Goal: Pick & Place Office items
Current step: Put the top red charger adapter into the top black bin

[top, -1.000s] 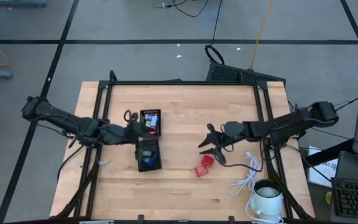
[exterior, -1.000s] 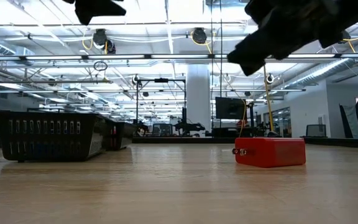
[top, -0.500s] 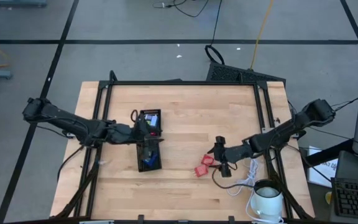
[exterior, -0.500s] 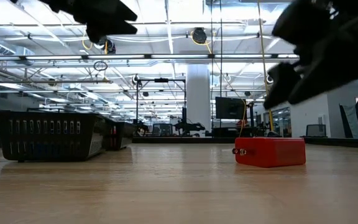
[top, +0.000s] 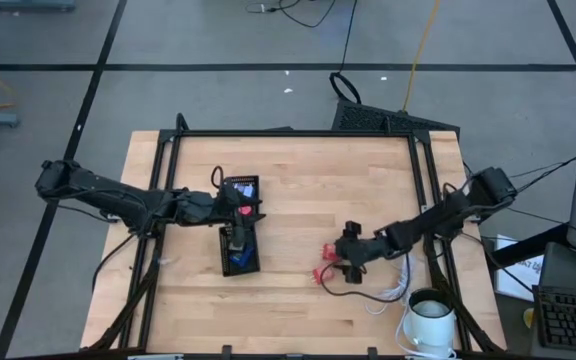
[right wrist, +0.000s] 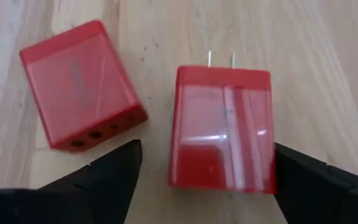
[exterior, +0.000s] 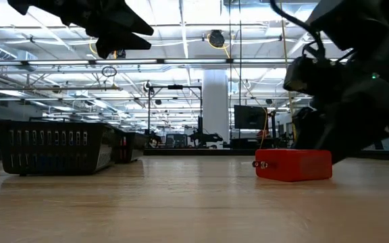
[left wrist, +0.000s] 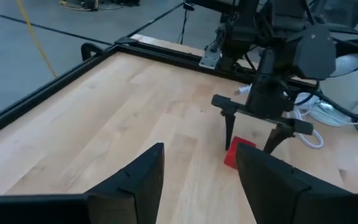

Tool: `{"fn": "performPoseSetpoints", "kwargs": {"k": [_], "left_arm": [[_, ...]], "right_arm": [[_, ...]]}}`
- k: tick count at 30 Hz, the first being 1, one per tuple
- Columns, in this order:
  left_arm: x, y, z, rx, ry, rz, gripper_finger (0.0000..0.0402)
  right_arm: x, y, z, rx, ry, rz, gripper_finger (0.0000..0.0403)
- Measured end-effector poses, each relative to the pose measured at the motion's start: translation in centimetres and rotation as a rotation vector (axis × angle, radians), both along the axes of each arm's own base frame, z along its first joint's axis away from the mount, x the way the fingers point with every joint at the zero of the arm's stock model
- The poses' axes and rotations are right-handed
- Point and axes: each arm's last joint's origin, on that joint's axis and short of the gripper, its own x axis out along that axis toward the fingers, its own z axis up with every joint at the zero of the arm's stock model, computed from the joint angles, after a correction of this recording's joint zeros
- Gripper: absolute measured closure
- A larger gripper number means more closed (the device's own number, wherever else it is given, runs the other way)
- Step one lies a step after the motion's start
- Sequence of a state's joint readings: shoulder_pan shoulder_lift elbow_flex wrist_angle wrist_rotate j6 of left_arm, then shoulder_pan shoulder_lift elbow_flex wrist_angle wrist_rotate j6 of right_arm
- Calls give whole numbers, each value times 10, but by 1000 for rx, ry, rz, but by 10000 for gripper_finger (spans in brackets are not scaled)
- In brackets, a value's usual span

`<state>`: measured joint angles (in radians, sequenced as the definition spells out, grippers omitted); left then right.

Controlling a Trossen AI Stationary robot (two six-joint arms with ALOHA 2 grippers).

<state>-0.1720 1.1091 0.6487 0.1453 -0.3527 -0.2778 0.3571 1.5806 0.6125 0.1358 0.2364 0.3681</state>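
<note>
Red plastic plug block [right wrist: 222, 127] lies on the wooden table [top: 308, 180], a second red block [right wrist: 79, 84] just beside; right gripper [right wrist: 201, 177] straddles it, jaws wide, holding nothing. Left gripper [left wrist: 197, 180], half-open and empty, hovers over the black mesh tray [top: 240, 240].

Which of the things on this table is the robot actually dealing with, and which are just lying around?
Part of the job:
- red plug block, between the open right gripper fingers
- second red block beside it
- black tray holding small pieces, left gripper above it

Just lying about:
- white mug
- white cable
</note>
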Motion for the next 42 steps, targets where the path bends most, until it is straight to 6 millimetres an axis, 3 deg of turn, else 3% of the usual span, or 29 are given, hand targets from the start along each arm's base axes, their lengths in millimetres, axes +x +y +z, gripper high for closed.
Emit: {"fn": "performPoseSetpoints", "kwargs": {"k": [7, 13, 20, 26, 35, 42], "left_arm": [[1, 1, 1, 5, -15, 7, 212], [1, 1, 1, 9, -14, 9, 200], [1, 1, 2, 10, -15, 9, 198], [1, 1, 2, 13, -25, 15, 211], [4, 9, 13, -5, -136, 50, 208], [5, 18, 14, -4, -148, 86, 203]], "right_arm": [[5, -12, 3, -20, -27, -15, 129], [8, -20, 3, -69, -31, 20, 195], [11, -37, 11, -131, -51, 26, 198], [13, -60, 41, -220, -188, 26, 198], [19, -94, 100, -396, -604, -64, 198], [20, -105, 108, -416, -682, -111, 198]]}}
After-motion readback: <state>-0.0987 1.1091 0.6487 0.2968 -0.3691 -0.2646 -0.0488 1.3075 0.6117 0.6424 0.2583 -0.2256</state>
